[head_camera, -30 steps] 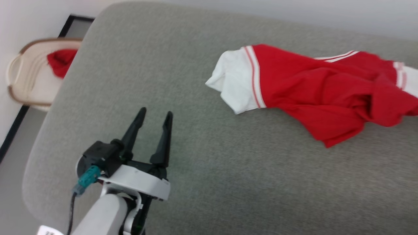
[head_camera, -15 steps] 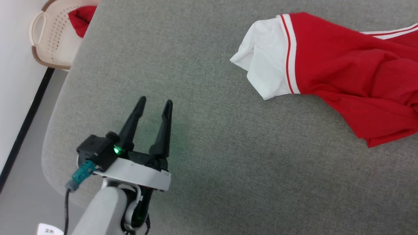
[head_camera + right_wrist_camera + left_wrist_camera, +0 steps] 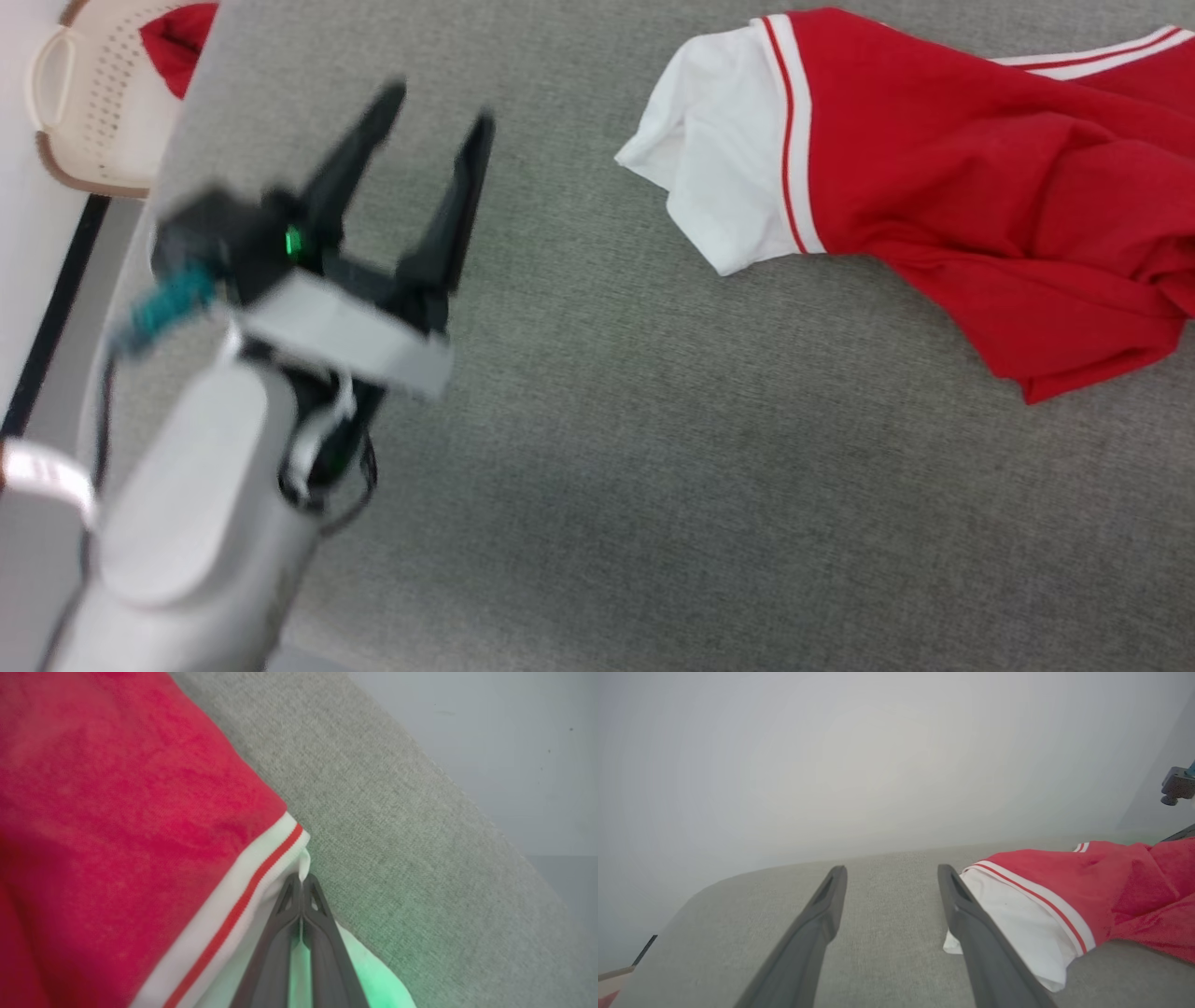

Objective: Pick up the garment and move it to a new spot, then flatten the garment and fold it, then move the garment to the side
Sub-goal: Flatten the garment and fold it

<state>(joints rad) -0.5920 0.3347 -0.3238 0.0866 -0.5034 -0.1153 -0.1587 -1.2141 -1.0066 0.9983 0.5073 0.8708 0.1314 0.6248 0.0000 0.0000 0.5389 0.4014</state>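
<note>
The garment [image 3: 971,159], red with a white sleeve [image 3: 719,168] and striped trim, lies crumpled at the upper right of the grey padded surface [image 3: 653,448]. My left gripper [image 3: 434,107] is open and empty, left of the sleeve and apart from it. In the left wrist view the left gripper [image 3: 892,870] hovers over bare surface, with the garment [image 3: 1087,886] just beside its right finger. My right gripper [image 3: 301,879] is shut on the white sleeve edge of the garment [image 3: 117,812], with cloth pinched between its fingertips.
A beige perforated basket [image 3: 84,103] holding a small red cloth [image 3: 173,47] stands off the surface's far left corner. The surface's rounded left edge [image 3: 159,233] drops to the floor. Bare grey surface stretches in front of the garment.
The head camera has shifted. My left gripper has moved quickly forward and up the view, staying open. The garment lies much as before.
</note>
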